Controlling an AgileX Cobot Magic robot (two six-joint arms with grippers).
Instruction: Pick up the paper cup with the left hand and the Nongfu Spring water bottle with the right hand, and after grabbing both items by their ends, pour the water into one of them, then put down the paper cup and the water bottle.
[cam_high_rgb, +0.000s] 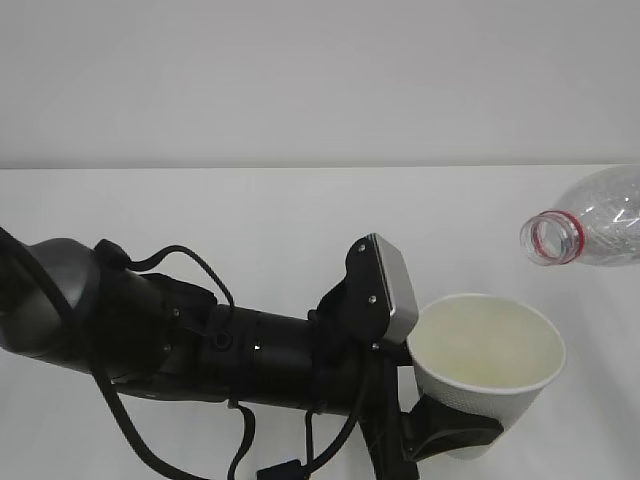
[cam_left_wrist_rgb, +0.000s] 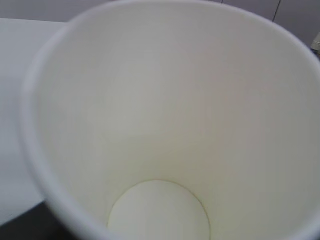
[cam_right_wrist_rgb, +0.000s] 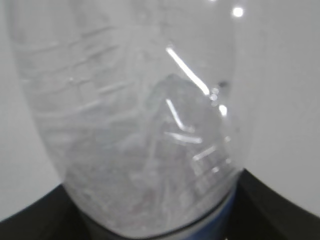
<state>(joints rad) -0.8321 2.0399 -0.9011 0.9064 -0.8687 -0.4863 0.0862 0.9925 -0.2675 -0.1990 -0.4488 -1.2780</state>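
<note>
Both pickups look done. In the exterior view the left hand (cam_high_rgb: 440, 425) reaches in from the lower left and its black fingers clamp the paper cup (cam_high_rgb: 487, 360) low on its wall, holding it upright and clear of the white table (cam_high_rgb: 250, 230). At the right edge the Nongfu Spring water bottle (cam_high_rgb: 590, 225) hangs in the air, tipped nearly level, its uncapped mouth with the red neck ring pointing left and sitting above and to the right of the cup, apart from the rim. No stream shows and the bottle looks close to empty, so I cannot tell whether pouring is over or yet to come; setting both things down is left. A plain pale wall stands behind the table.

From the left wrist view, the cup's cream inside fills the frame down to its round bottom; no water can be made out, and the fingers are hidden.

From the right wrist view, the bottle's clear ribbed body fills the frame, with the right hand (cam_right_wrist_rgb: 160, 220) dark on either side of its base end, closed around it.
</note>
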